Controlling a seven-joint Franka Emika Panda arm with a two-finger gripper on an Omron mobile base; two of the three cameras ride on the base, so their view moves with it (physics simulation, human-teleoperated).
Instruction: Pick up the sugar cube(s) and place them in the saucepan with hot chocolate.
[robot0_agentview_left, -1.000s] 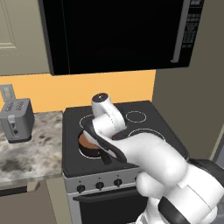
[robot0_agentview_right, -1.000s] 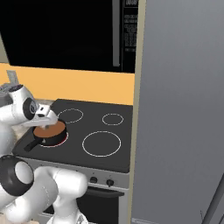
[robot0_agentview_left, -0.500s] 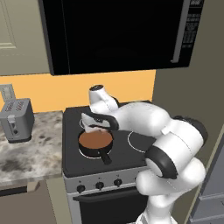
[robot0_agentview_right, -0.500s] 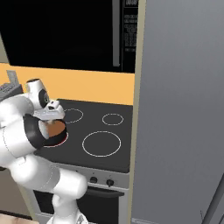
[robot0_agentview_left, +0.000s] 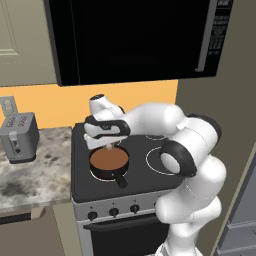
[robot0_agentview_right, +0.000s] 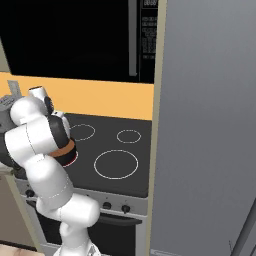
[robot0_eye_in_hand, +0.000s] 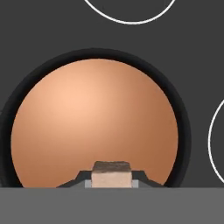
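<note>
Clamped between the gripper's (robot0_eye_in_hand: 112, 183) two dark fingertips, the sugar cube (robot0_eye_in_hand: 112, 174) is sitting pale and square directly above the brown liquid of the saucepan (robot0_eye_in_hand: 26, 92), clear of its surface. From the left base view the gripper (robot0_agentview_left: 109, 146) is hanging just over the saucepan (robot0_agentview_left: 109, 161), whose short black handle is pointing toward the front edge of the stove.

Going left to right across the room in that view: a beige cabinet door is filling the upper left corner, and below it a grey toaster (robot0_agentview_left: 20, 136) is standing on a speckled stone counter (robot0_agentview_left: 30, 175) against an orange wall (robot0_agentview_left: 55, 102). Next, the black glass cooktop (robot0_agentview_left: 145, 177) is carrying the pan on its front left burner, with white burner rings (robot0_agentview_left: 156, 136) marking the others to the right. Several knobs (robot0_agentview_left: 114, 212) are lining the stove's front panel. A large black microwave (robot0_agentview_left: 135, 37) is hanging above the cooktop. At the far right a tall grey panel is rising beside the stove.

In the right base view, the white arm is covering most of the saucepan (robot0_agentview_right: 70, 152), and the tall grey refrigerator (robot0_agentview_right: 210, 125) is standing just beside the cooktop's (robot0_agentview_right: 140, 165) right edge.
</note>
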